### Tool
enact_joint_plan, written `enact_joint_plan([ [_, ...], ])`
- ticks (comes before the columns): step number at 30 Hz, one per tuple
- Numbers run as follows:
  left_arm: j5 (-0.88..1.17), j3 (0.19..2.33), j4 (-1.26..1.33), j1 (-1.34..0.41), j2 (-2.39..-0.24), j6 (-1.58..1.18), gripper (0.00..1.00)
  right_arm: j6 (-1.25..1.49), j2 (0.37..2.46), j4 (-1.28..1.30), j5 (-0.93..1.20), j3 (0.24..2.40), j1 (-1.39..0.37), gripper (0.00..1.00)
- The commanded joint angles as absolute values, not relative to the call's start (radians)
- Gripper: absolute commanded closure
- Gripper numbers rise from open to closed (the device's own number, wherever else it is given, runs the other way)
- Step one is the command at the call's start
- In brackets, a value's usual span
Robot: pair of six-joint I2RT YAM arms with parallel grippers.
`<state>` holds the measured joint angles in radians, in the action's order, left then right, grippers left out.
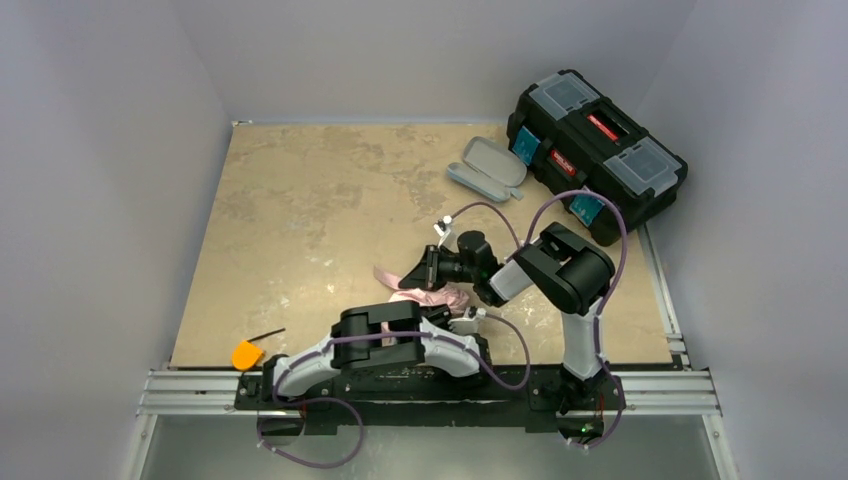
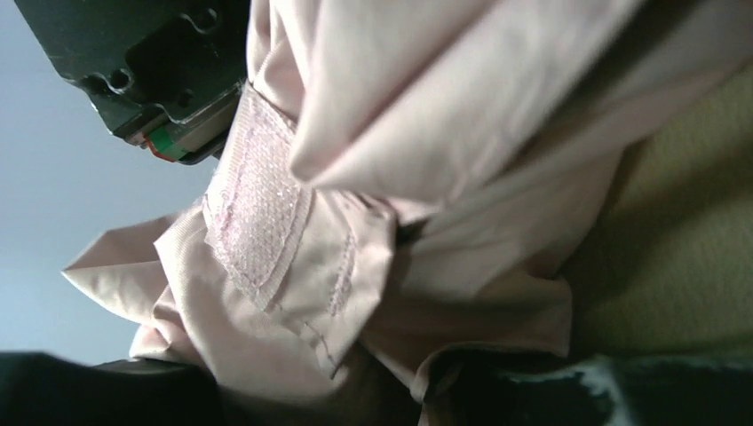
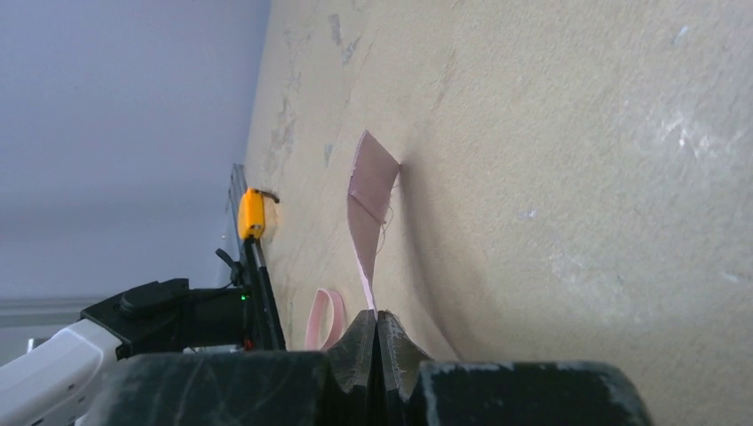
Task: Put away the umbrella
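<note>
One toolbox (image 1: 597,155). One grey case (image 1: 487,168), just left of the toolbox. One umbrella (image 1: 430,296), nearer than the toolbox. One orange item (image 1: 246,354), well apart from the toolbox, near left. Two arms: left arm (image 1: 385,338), right arm (image 1: 566,268).

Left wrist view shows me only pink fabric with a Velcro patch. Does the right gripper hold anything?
Observer: Yes. The right gripper is shut on a thin pink strap.
Operator: Where is the case?
Observer: The grey oval case lies at the far side of the table, apart from the umbrella; it looks open.
Operator: Is anything beside it?
Observer: A black toolbox, just to its right at the table's corner.
</note>
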<state>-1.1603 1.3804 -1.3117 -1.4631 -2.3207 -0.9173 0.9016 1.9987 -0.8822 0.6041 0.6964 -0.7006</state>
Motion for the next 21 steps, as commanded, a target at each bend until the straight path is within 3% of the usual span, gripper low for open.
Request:
enact_joint_plan([
  [1, -0.904, 1.326, -1.073, -1.479, -2.322, -0.888, 0.49, 0.931, 2.135, -0.887, 0.487, 0.522, -0.730, 1.00],
  [5, -0.867, 1.319, -1.076, -1.480, -2.277, -0.870, 0.34, 0.946, 2.161, -1.009, 0.449, 0.464, -0.737, 1.00],
  [12, -0.842, 1.319, -1.152, -1.480, -2.152, -0.875, 0.25, 0.940, 2.154, -1.032, 0.342, 0.429, -0.764, 1.00],
  [21, -0.768, 1.327, -1.191, -1.479, -1.927, -0.780, 0.02, 0.935, 2.155, -1.034, 0.278, 0.417, -0.775, 1.00],
])
